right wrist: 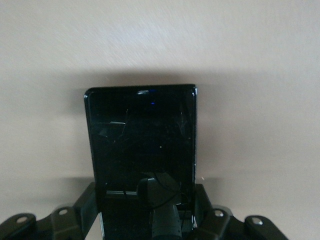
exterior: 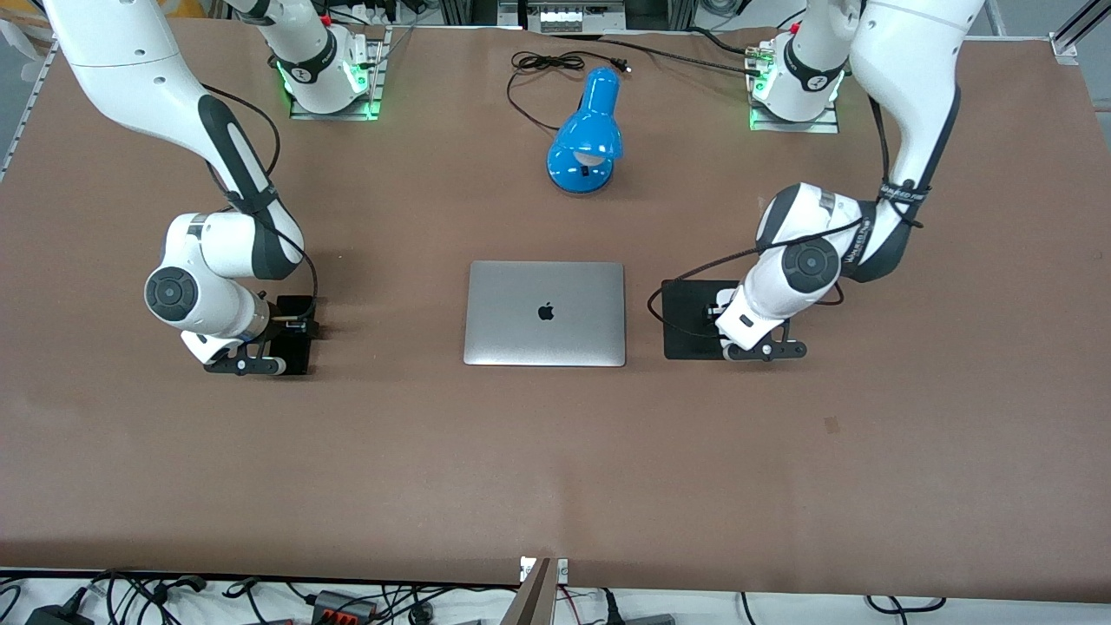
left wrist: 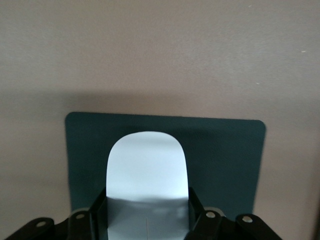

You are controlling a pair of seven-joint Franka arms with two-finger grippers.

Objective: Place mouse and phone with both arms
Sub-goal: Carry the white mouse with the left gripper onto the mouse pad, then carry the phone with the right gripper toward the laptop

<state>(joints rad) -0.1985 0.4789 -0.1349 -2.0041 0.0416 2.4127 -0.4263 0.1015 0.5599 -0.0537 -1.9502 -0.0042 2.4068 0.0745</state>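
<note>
Evidently both arms were low at the tabletop [exterior: 555, 469], one at each side of the closed silver laptop [exterior: 545, 313]. The left gripper [left wrist: 148, 220] was clamped across the sides of the white mouse [left wrist: 147, 172], which sat over the black pad [left wrist: 225, 160] at the left arm's end of the tabletop; the mouse's long axis ran straight out from between the fingers, its rounded end leading away from the wrist. Whether the mouse already rested on the pad or hung just above it could not be told. The right gripper [right wrist: 145, 215] held the black phone [right wrist: 142, 137] by its long edges near one short end, at the right arm's end of the tabletop, with most of the phone's length pointing away from the wrist over bare brown surface. The shadow under the phone suggested it was close to the tabletop, though contact was unclear. Each object lay directly between its own gripper's fingers, and the phone probably still had to be carried toward the laptop before the right gripper opened. A blue desk lamp [exterior: 587, 143] lay farther from the front camera than the laptop.
</note>
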